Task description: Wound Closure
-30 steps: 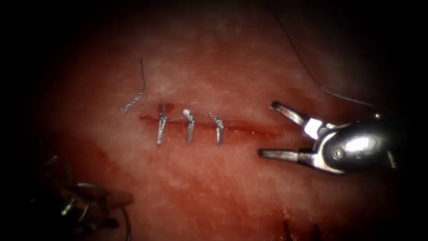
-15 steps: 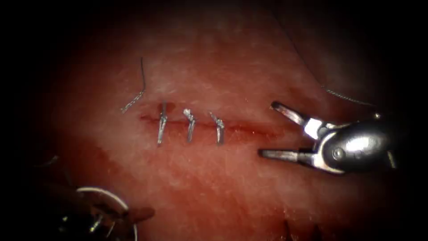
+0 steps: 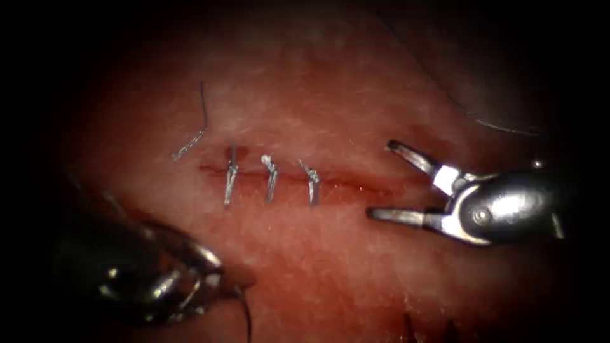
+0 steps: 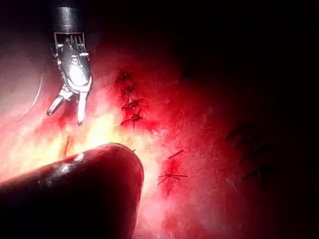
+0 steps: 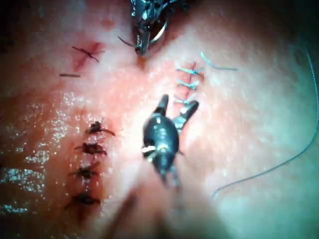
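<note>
Three stitches [image 3: 270, 181] cross the cut [image 3: 356, 184] in the tissue [image 3: 330, 267]. The right tool [image 3: 378, 181] hangs spread open, empty. The left tool [image 3: 213, 279] has moved closer, clenched on the needle [image 5: 158, 31]; its curved end sticks out below.

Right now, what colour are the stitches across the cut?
Pale silvery grey stitches, clearest in the endoscope view.

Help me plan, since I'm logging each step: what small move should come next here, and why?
Probably bring the left hand, which seems to grip the needle clear of the tissue, toward the cut right of the three stitches. That stretch is unstitched, and the open right hand waits there holding nothing.
</note>
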`<state>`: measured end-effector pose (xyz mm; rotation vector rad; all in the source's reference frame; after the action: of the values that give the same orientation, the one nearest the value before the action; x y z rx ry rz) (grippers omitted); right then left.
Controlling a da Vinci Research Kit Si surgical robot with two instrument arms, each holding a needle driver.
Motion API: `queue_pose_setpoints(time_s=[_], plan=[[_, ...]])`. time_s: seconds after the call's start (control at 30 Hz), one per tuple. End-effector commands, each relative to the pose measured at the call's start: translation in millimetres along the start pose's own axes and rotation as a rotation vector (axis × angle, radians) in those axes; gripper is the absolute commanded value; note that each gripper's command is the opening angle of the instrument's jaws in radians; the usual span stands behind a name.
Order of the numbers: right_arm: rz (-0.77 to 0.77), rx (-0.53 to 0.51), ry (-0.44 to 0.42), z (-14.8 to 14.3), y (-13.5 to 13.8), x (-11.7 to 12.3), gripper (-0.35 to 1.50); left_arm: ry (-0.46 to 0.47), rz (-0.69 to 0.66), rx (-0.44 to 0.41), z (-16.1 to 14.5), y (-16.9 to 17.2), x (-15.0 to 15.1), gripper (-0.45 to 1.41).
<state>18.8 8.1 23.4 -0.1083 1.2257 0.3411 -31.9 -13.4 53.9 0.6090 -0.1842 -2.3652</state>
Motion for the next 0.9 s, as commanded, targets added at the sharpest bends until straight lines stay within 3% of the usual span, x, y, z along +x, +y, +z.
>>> queue_pose_setpoints(time_s=[0.03, 0.17, 0.27, 0.4, 0.67, 0.7, 0.77, 0.9], plan=[[0.032, 0.012, -0.014, 0.3, -1.0, 0.3, 1.25, -0.002, 0.016, 0.013, 0.5, 0.2, 0.7, -0.45], [0.193, 0.01, -0.077, 0.7, -1.1, 2.6, 1.01, 0.006, 0.141, 0.072, 1.6, -1.6, 1.0, -0.45], [0.283, 0.055, -0.152, 2.2, -1.4, 4.3, 1.1, 0.0, 0.224, 0.094, 2.3, -1.6, 0.7, -0.45], [0.373, 0.209, -0.301, 6.0, -1.7, 5.8, 1.03, -0.021, 0.274, 0.13, 2.6, -1.6, 1.2, -0.45], [0.377, 0.327, -0.342, 10.1, -0.8, 6.8, 0.81, -0.031, 0.323, 0.162, 2.3, -1.7, 2.6, -0.45], [0.377, 0.327, -0.342, 10.1, -0.8, 6.8, 0.81, -0.031, 0.323, 0.162, 2.3, -1.7, 2.6, -0.45], [0.368, 0.354, -0.343, 10.8, -0.5, 6.5, 0.61, -0.031, 0.34, 0.165, 2.2, -1.7, 3.0, -0.45], [0.358, 0.389, -0.339, 11.0, -1.0, 6.6, 0.52, -0.026, 0.346, 0.166, 2.2, -1.8, 3.1, -0.45]])
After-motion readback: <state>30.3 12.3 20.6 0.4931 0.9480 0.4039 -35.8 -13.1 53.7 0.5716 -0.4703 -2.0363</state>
